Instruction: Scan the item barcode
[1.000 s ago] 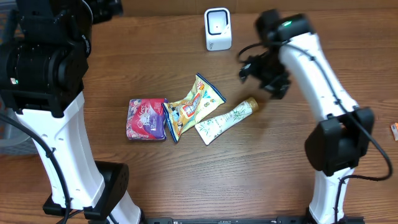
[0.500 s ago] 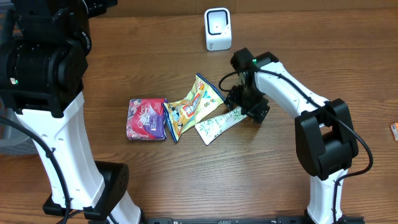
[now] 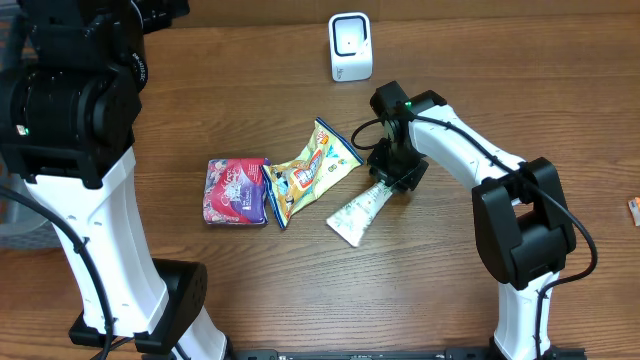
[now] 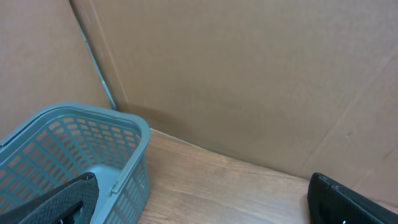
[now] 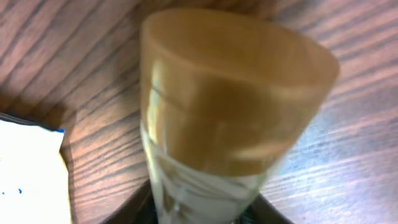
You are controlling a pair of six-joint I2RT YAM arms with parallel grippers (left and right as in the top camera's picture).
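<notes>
A white tube (image 3: 355,212) with green print and a tan cap lies slanted on the wooden table, right of a yellow snack bag (image 3: 310,170). My right gripper (image 3: 392,172) is down over the tube's cap end. In the right wrist view the tan cap (image 5: 236,93) fills the frame, and dark fingers (image 5: 140,202) press against both sides of the white body below it. A white scanner (image 3: 350,45) stands at the back centre. My left gripper (image 4: 202,208) is open and empty beside a teal basket (image 4: 74,149), far from the items.
A pink packet (image 3: 236,190) lies left of the yellow snack bag, touching it. A small orange thing (image 3: 634,208) sits at the table's right edge. Cardboard walls rise behind the basket in the left wrist view.
The right arm came down from near the scanner onto the tube's cap end and its jaws closed on it. The tube swung, its flat end moving toward the front. The left arm stayed put.
</notes>
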